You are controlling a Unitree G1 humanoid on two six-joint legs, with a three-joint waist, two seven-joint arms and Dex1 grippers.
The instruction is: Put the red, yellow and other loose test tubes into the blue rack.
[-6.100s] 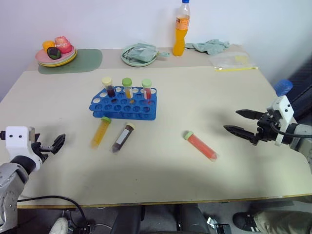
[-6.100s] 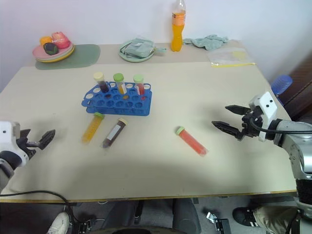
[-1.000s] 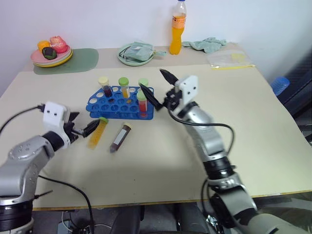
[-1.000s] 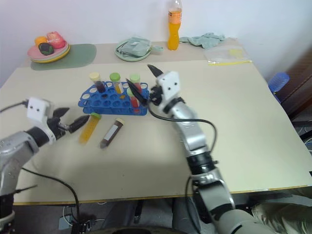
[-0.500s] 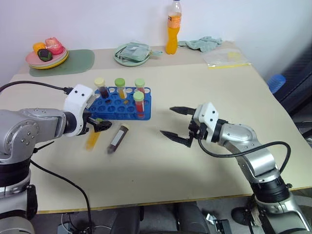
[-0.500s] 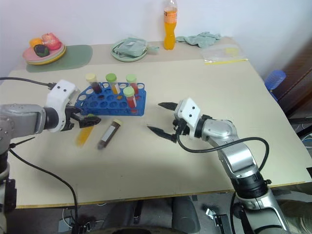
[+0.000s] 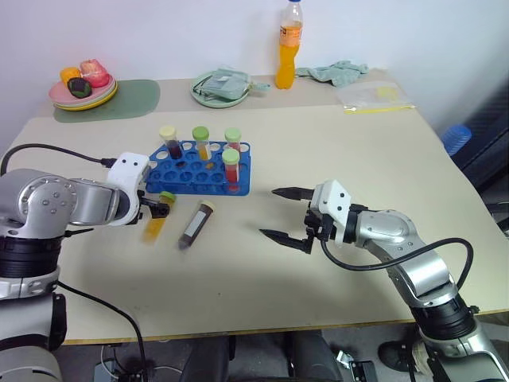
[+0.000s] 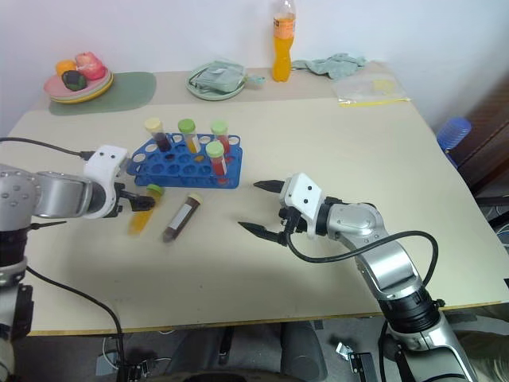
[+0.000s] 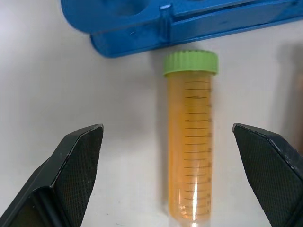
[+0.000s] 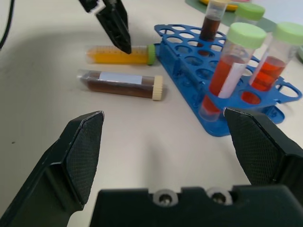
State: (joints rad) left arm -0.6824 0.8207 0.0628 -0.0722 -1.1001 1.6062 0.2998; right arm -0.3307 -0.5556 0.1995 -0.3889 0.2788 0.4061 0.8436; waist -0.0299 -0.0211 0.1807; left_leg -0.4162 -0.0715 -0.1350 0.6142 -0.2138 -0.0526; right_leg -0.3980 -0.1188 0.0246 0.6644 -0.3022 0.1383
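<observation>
Clear plastic yellow tube point(image 9: 189, 142) w/ ribbed green cap, betw. spread left pincer point(image 9: 187, 177); right pincer point(image 7: 284, 215) spread, empty

Bright, even light; soft shadows on the table point(image 7: 262, 294); sharp views.

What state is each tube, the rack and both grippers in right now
blue rack: upright, holds four tubes
yellow tube: capped, lying loose beside rack
brown tube: capped, lying loose
left gripper: open, straddling yellow tube
right gripper: open, empty
orange bottle: upright, capped
</observation>
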